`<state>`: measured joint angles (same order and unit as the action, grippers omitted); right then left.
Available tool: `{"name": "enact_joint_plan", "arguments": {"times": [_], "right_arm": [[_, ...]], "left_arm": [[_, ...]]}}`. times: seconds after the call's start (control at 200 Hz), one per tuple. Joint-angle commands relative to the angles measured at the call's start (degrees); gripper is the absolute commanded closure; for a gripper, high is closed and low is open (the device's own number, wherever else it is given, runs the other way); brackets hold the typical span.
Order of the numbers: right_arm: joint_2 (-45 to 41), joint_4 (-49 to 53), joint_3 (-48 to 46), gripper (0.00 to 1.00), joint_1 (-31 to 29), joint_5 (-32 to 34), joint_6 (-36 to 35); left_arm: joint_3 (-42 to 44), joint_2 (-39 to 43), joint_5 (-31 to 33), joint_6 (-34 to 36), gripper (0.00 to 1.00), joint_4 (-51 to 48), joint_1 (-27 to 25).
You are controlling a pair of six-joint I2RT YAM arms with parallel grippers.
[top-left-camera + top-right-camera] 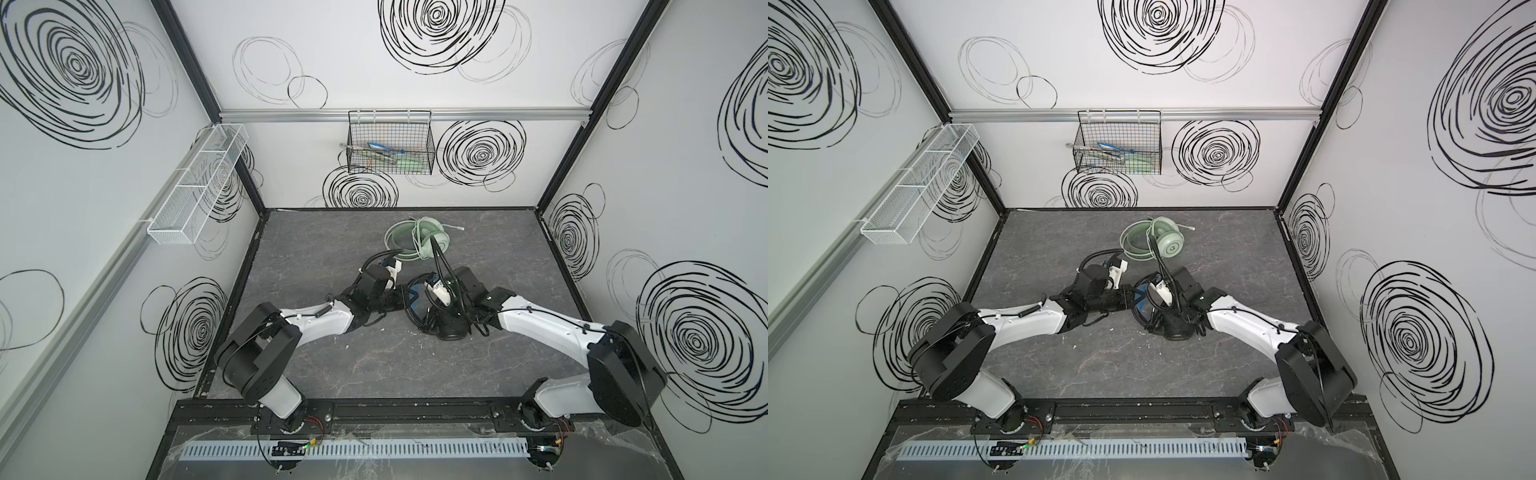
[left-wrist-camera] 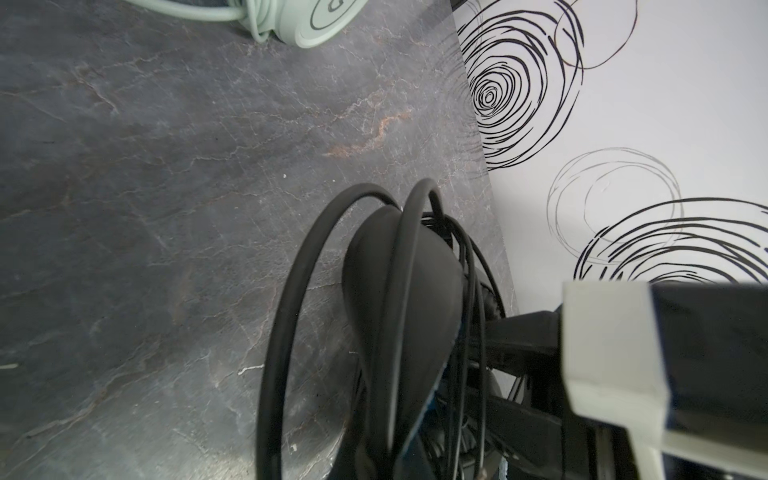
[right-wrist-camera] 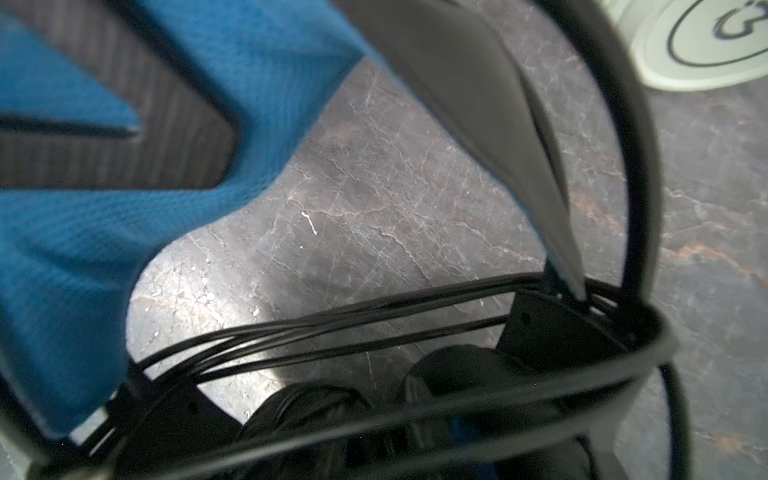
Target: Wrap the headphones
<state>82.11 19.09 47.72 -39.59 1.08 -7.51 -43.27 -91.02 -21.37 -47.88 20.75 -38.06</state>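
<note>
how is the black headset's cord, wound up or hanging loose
Wound up, at least mostly: the black cord runs in several strands across the black headset. Whether its end is tucked in, cannot tell.

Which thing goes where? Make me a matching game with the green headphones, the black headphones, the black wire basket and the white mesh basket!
Things:
1. green headphones
2. black headphones
3. black wire basket
4. white mesh basket

Places:
a. hanging on the back wall
b. middle of the table
c. fixed to the left-hand wall
d. far end of the table, near the back wall

Pairs: 1-d, 2-b, 3-a, 4-c.
</note>
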Motion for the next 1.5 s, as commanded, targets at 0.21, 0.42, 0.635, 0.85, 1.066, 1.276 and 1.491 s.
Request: {"name": "enact_joint_plan", "arguments": {"times": [0.21, 0.42, 0.635, 0.85, 1.066, 1.276, 1.491], "right_arm": [[1.26, 0.42, 2.99, 0.50, 0.92, 13.12, 8.91], [-6.71, 0.76, 2.02, 0.39, -3.26, 16.11, 8.82], [-12.73, 2.89, -0.87, 0.35, -4.35, 16.36, 9.97], [-16.10, 1.13, -3.67, 0.33, -4.09, 18.67, 9.97], [-18.85, 4.93, 0.49, 0.32, -4.15, 16.73, 9.53], [-27.62, 6.74, 2.16, 0.06, -5.05, 8.92, 7.71], [-35.28, 10.48, -1.53, 0.01, -6.02, -1.68, 11.66]], "left_arm": [[1.25, -0.21, -7.91, 0.17, 1.00, 0.61, -1.75], [1.78, -0.34, -8.08, 0.28, 1.00, 0.19, -0.63], [1.78, -0.89, -8.28, 0.20, 1.00, 0.28, 0.14], [1.08, -0.99, -8.12, 0.17, 1.00, -0.45, 0.18], [1.43, -0.82, -7.33, -0.20, 1.00, -0.64, 0.27], [1.52, -1.09, -6.48, -0.97, 1.00, -0.43, 0.45], [2.91, -2.13, -4.05, -5.47, 1.00, 4.02, 0.88]]}}
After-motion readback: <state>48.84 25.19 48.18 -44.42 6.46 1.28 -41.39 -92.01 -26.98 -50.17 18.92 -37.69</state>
